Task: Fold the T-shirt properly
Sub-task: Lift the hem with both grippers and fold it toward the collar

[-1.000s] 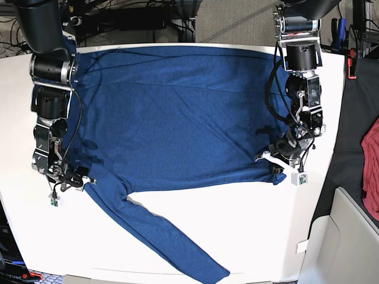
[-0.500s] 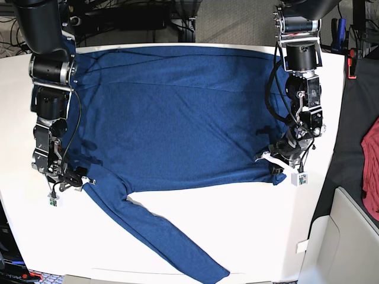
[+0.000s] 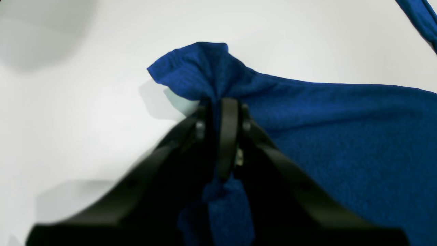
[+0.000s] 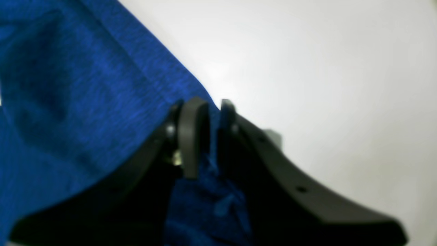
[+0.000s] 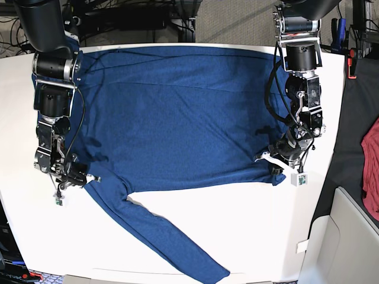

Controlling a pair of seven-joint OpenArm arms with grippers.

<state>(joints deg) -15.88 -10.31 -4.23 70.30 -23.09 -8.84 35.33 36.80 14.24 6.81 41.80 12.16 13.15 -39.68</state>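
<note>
The left gripper [image 3: 220,112] is seen pressed together on a pinched ridge of the T-shirt [image 5: 172,118], with a small crest of blue knit bunched up above the black fingertips [image 3: 228,116] and more cloth gathered below them between the dark, curved finger arms. In the base view this gripper [image 5: 277,161] is placed at the shirt's corner near the tabletop's right edge. The right gripper [image 4: 208,112] is seen nearly closed on the shirt's edge: a thin fold of blue fabric is caught between its two rounded black pads [image 4: 192,119], and more cloth is crumpled beneath them. In the base view it [image 5: 83,179] is found near the tabletop's left edge, at the point where the body of the shirt meets the sleeve [image 5: 172,239]. The shirt is spread flat across the white, smooth tabletop [image 5: 237,231], its far edge lying along the back edge. The fabric is a thin, heathered knit, plain, with shallow creases running across the chest. The one visible long sleeve is laid out as a narrow band, slanting from the right gripper's gripping point toward the front edge, where its cuff ends. A red cloth [image 5: 372,171] is seen off the table at the far right.
</note>
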